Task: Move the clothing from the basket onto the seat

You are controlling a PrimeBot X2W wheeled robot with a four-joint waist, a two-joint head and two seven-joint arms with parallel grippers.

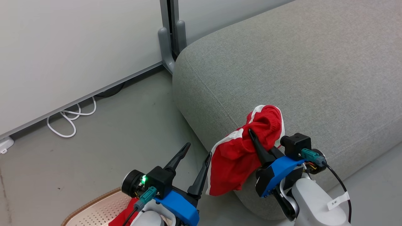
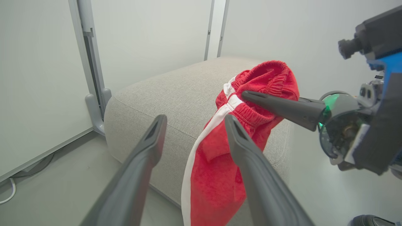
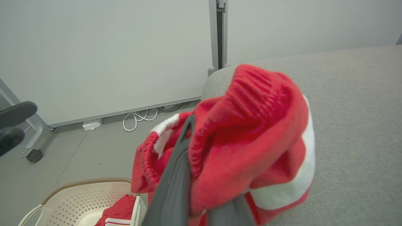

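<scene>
A: What am I facing?
B: You're facing pale wall panels (image 1: 62, 47) with a grey post (image 1: 169, 34) between, grey floor (image 1: 125, 131), a looped white cable (image 1: 67, 136), and perhaps a plug block (image 3: 92, 124) beside it.

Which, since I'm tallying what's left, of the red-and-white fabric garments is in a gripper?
The hanging garment at the grey fabric seat, pinched in the right gripper; the other red garment lies in the cream plastic basket.
</scene>
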